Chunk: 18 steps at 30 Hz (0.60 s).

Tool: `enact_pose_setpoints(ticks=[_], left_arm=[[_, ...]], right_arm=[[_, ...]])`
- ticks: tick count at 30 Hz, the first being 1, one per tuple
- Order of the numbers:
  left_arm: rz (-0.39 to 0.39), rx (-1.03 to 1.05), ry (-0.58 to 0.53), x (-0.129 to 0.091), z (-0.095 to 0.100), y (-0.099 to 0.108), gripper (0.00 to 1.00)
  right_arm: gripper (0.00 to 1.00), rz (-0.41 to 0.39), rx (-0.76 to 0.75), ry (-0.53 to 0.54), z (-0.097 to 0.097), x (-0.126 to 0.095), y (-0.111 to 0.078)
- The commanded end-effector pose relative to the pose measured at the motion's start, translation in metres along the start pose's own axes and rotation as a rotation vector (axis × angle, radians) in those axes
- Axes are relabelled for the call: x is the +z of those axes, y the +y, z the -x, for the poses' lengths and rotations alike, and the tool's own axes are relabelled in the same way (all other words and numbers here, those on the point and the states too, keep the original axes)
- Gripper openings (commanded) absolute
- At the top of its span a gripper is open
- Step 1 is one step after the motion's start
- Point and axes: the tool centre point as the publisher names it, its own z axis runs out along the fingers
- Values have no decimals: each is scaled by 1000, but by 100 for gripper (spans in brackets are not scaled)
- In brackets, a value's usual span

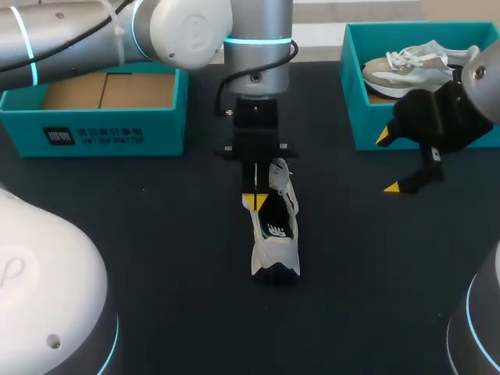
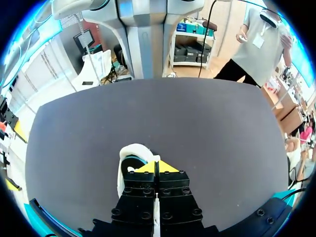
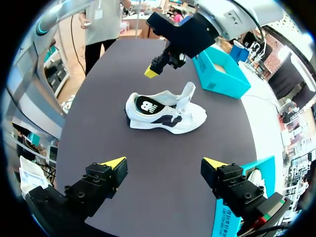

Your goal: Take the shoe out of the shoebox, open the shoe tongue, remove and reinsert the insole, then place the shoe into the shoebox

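R gripper [image 3: 164, 163] is hanging over the dark grey tabletop [image 3: 163, 202], yellow-tipped fingers spread wide. Ahead, a white fabric sneaker w/ black panels [image 3: 165, 112] is lying there. L gripper [image 3: 150, 72] is hovering above its heel end, tips together. An open teal cardboard box [image 3: 219, 74] is sitting beyond.

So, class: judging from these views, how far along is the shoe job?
Done: the sneaker is out on the table, its tongue raised. In hand: the left gripper, shut, hovers above it; the insole sits inside, so I cannot tell whether it has been out. Left: putting the sneaker into the empty shoebox. The right gripper hangs open.
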Motion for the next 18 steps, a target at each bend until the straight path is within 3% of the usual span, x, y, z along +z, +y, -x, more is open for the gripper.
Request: enact_pose_setpoints(ticks=[1,11,18], left_arm=[[4,0,-2,1,-2,-1,0],[69,-48,-42,21,18,6,0],[100,-97,-15,36,27,25,0]], right_arm=[[100,-4,1,-1,0,1,0],[100,-4,1,-1,0,1,0],[100,-4,1,-1,0,1,0]])
